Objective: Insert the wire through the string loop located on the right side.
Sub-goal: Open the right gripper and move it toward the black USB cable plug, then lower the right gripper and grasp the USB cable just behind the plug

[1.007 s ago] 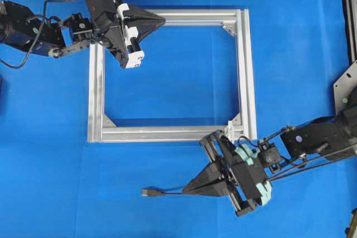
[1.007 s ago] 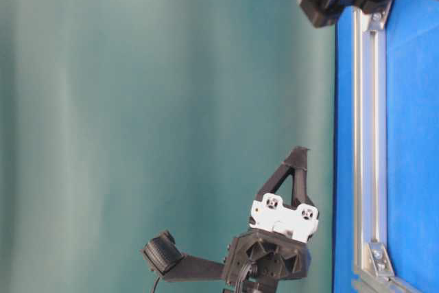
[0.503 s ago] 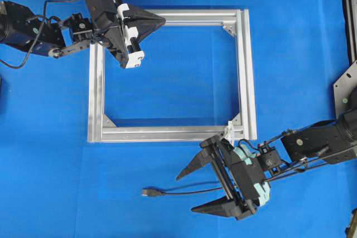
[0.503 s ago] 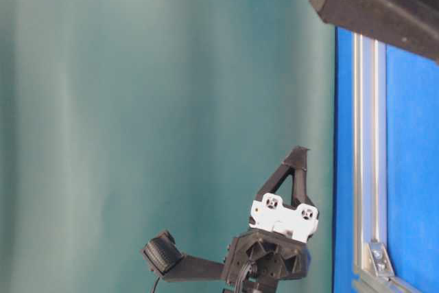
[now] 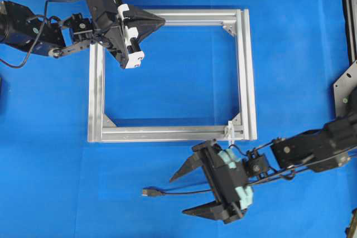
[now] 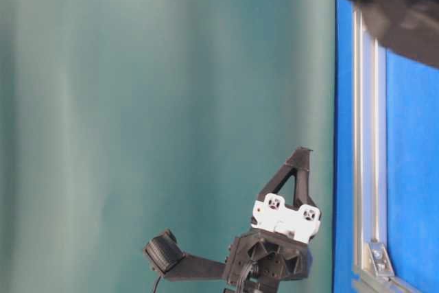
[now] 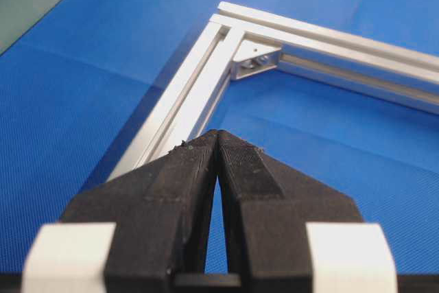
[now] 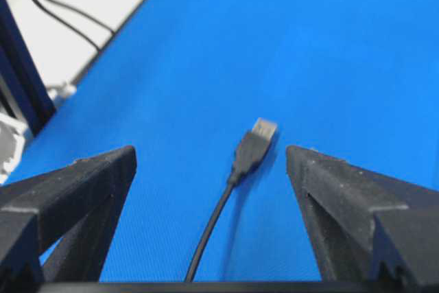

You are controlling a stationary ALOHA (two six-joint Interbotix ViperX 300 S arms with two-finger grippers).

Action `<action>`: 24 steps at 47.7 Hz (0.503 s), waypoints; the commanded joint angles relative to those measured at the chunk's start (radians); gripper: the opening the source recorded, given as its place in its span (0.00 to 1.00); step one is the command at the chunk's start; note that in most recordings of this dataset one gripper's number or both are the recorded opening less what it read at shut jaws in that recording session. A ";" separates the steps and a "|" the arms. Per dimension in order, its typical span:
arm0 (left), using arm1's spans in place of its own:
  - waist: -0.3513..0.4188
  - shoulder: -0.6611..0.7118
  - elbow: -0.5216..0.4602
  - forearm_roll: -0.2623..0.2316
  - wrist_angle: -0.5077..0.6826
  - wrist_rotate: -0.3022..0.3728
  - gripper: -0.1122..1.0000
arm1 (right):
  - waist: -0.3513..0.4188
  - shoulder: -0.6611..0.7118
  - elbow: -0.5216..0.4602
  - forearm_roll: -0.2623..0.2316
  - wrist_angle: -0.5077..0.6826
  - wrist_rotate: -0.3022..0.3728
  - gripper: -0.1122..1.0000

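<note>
A: Wire (image 5: 167, 192) lies flat on the blue mat (image 5: 50, 165) in the lower middle of the overhead view, below the silver frame (image 5: 167, 133). Long axis runs left–right; the plug with its metal tip points to the left edge of the picture.

B: Right gripper (image 5: 179, 192)?

A: Jaws spread wide, one finger on each side of the wire, not touching it. In the right wrist view the plug (image 8: 255, 141) sits between the two fingers, tip pointing away from the camera.

B: String loop (image 5: 229, 128)?

A: Small white bit on the frame's lower bar, near its lower right corner – just above the right gripper, apart from the wire.

B: Left gripper (image 5: 162, 22)?

A: Jaws pressed together, nothing between them, over the frame's upper left corner.

B: Any writing?

A: None legible in any view.
</note>
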 commanded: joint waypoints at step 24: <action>0.002 -0.032 -0.006 0.002 -0.005 -0.002 0.10 | 0.021 0.124 -0.075 0.124 0.000 0.002 0.91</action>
